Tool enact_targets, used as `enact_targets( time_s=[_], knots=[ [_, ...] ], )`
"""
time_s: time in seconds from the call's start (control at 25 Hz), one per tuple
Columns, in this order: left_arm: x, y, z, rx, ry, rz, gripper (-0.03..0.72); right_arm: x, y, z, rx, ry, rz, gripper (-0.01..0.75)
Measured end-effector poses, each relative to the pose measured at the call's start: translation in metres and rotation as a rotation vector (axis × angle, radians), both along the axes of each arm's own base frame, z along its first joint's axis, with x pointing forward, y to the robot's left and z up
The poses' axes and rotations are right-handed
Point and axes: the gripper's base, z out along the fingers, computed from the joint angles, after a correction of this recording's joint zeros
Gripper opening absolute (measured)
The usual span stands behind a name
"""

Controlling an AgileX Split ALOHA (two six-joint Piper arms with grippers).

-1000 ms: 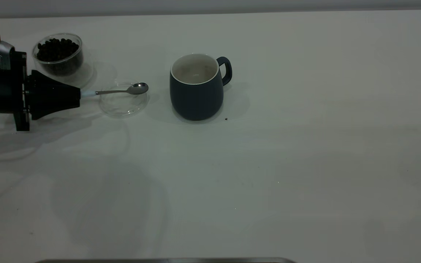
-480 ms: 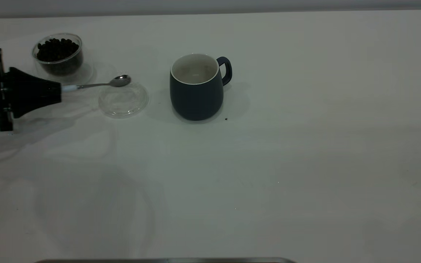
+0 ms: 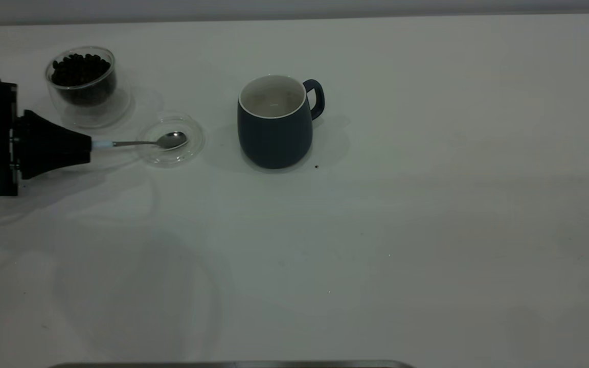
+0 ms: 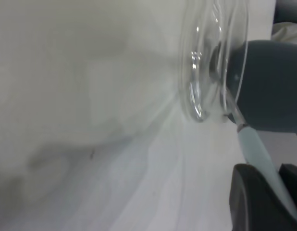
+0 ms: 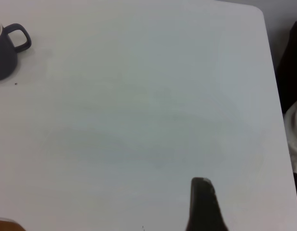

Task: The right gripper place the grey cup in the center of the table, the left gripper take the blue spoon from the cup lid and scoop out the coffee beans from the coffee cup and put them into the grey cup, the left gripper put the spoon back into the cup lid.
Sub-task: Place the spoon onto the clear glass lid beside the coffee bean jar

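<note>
My left gripper [image 3: 90, 144] is at the table's left edge, shut on the pale blue handle of the blue spoon [image 3: 141, 143]. The spoon lies about level, and its metal bowl rests in the clear cup lid [image 3: 192, 145] on the table [image 3: 376, 230]. The left wrist view shows the handle [image 4: 254, 149] between the black fingers [image 4: 249, 202], the lid [image 4: 196, 96] and the grey cup [image 4: 273, 91] behind it. The coffee cup [image 3: 82, 94] with coffee beans [image 3: 81, 69] stands behind the gripper. The grey cup [image 3: 275, 133] stands upright right of the lid, handle to the right. My right gripper [image 5: 204, 204] is out of the exterior view.
A tiny dark speck [image 3: 316, 166] lies on the table by the grey cup's base. The right wrist view shows the grey cup [image 5: 4, 53] far off and the table's rounded corner [image 5: 256, 12]. A dark strip [image 3: 233, 364] runs along the front edge.
My left gripper drew back to the left with the spoon raised off the lid. It then came down and forward, so the spoon's bowl now rests in the lid.
</note>
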Motion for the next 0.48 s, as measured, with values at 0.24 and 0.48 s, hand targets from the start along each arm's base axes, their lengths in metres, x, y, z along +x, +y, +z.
enact_targets(
  time_s=[0.24, 0.48],
  knots=[
    [0.008, -0.019, 0.0, 0.004, -0.003, 0.002, 0.131, 0.0, 0.0, 0.0, 0.0, 0.0, 0.0, 0.459],
    [0.009, -0.025, 0.0, 0.007, -0.011, -0.015, 0.131, 0.0, 0.0, 0.0, 0.0, 0.0, 0.0, 0.459]
  ],
)
